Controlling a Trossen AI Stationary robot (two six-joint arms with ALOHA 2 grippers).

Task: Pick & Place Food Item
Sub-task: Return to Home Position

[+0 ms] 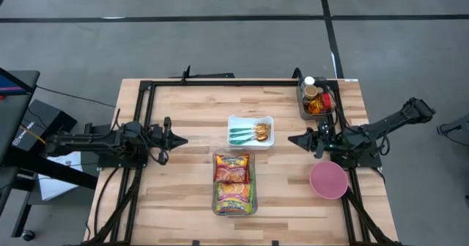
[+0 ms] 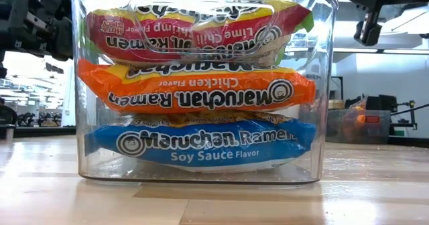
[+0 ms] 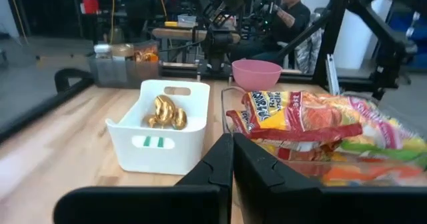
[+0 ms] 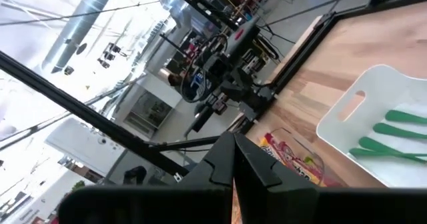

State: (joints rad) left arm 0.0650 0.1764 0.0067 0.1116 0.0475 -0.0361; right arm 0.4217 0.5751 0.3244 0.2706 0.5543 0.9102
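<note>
A clear bin (image 1: 234, 184) of ramen packets stands at the table's near middle; in the low view (image 2: 201, 91) it holds red, orange and blue packets stacked. A white tray (image 1: 250, 131) with green and golden pieces sits behind it, and shows in the left wrist view (image 3: 163, 124). My left gripper (image 1: 179, 140) is shut and empty, left of the tray. My right gripper (image 1: 292, 139) is shut and empty, right of the tray.
A pink bowl (image 1: 327, 179) sits at the near right. A small bin of bottles (image 1: 316, 99) stands at the far right. A black frame (image 1: 220, 83) runs along the table's far and side edges. A person shows beyond the table (image 3: 290, 11).
</note>
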